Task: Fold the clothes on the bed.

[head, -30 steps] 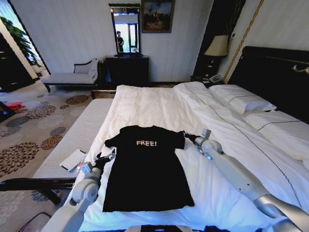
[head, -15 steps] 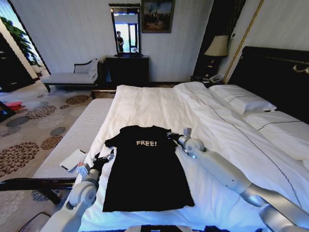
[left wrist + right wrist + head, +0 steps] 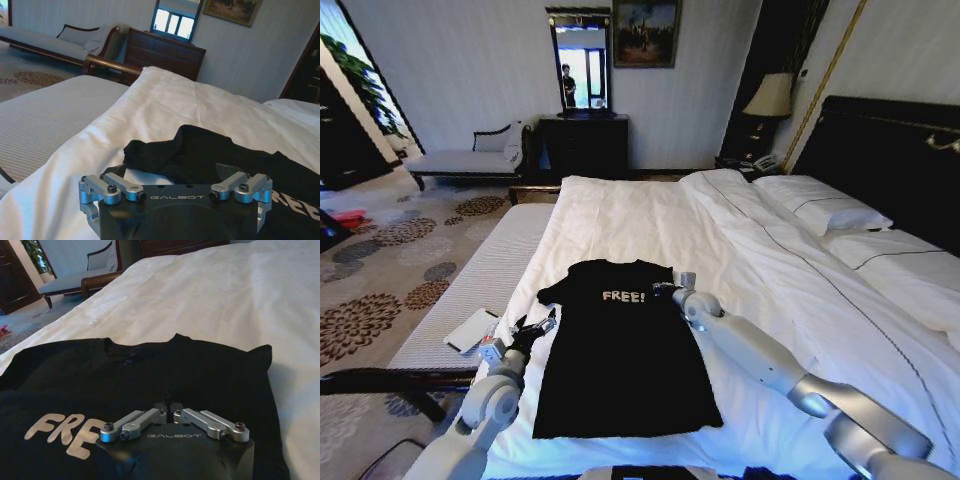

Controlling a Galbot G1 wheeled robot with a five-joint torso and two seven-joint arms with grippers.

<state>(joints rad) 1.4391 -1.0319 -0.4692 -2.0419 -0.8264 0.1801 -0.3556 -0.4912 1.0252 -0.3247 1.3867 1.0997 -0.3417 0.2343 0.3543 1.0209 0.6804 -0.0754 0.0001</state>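
— Where is the T-shirt?

— Spread flat, chest up, on the white duvet near the foot-side edge of the bed, collar pointing toward the far side. The head view reads the whole "FREE!" print and shows only the left sleeve sticking out.

— And the tools?

— The right tool sits over the shirt's right shoulder, beside the last letters of the print. The left tool is at the shirt's left edge, just below the left sleeve.

— Wide or narrow?

— The right wrist view settles one: the right tool's two fingers meet at their tips, closed narrow, low over the black cloth under the collar; whether they pinch fabric I cannot tell. The left wrist view shows its linkage bars splayed apart, so that tool stands wide, with the crumpled left sleeve ahead of it.

— Anything beyond?

— A pale chaise, a dark dresser with a mirror, and a lamp by the headboard.
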